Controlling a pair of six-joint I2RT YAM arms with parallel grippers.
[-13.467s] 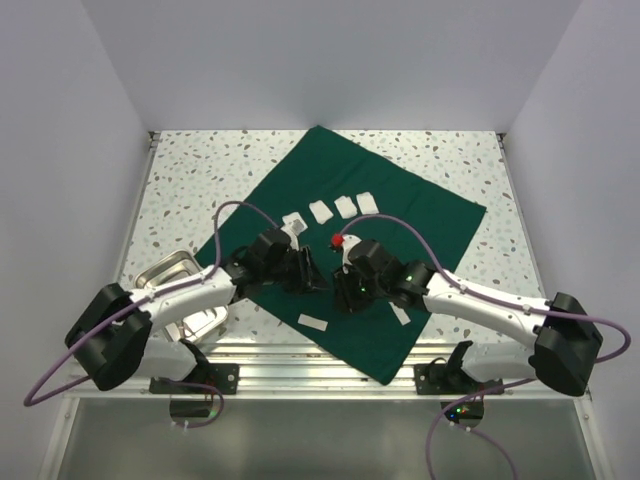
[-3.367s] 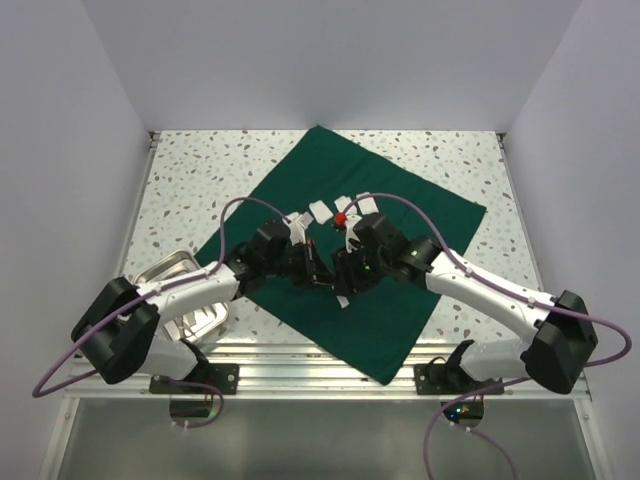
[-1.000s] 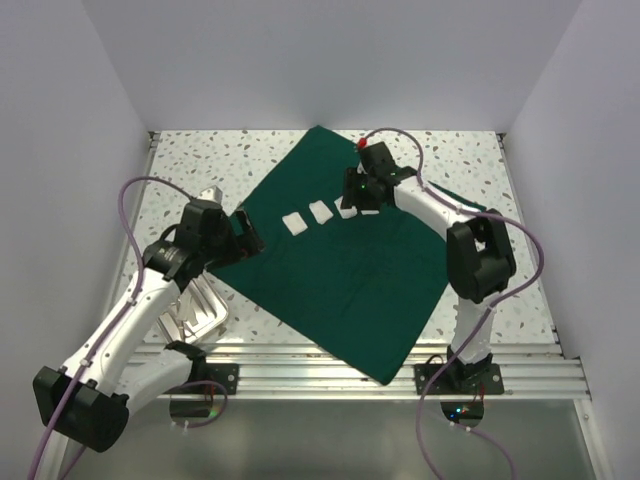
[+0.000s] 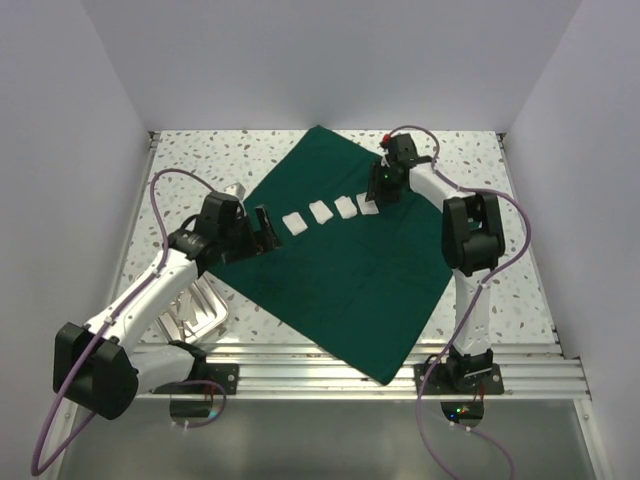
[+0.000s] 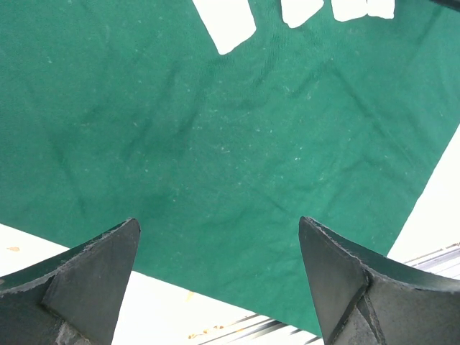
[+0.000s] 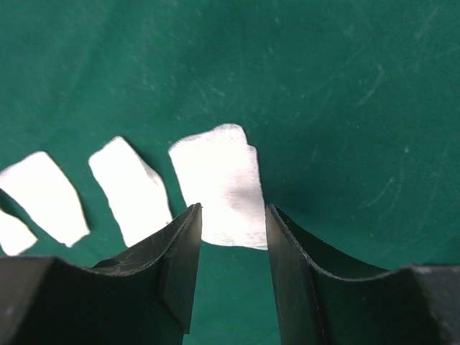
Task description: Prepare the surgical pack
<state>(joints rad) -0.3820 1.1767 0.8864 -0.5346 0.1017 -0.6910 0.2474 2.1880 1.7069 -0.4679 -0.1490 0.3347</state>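
Observation:
The surgical pack's dark green drape (image 4: 350,270) lies spread flat like a diamond on the speckled table. Several white pads (image 4: 321,212) sit in a row on its back half. My left gripper (image 4: 262,232) hangs open over the drape's left part, with only green cloth (image 5: 215,144) between its fingers (image 5: 100,273). Over the row's right end, my right gripper (image 4: 383,190) points down. Its jaws (image 6: 233,208) stand narrowly apart just above the rightmost pad (image 6: 215,180), which lies flat on the cloth, not gripped.
A shiny steel tray (image 4: 190,310) sits off the drape at the front left, beside the left arm. An aluminium rail (image 4: 330,355) runs along the near table edge. White walls close in the left, back and right sides.
Over the last second my right gripper has shifted right along the pad row and its jaws have narrowed. My left gripper has moved right, farther over the drape's left edge.

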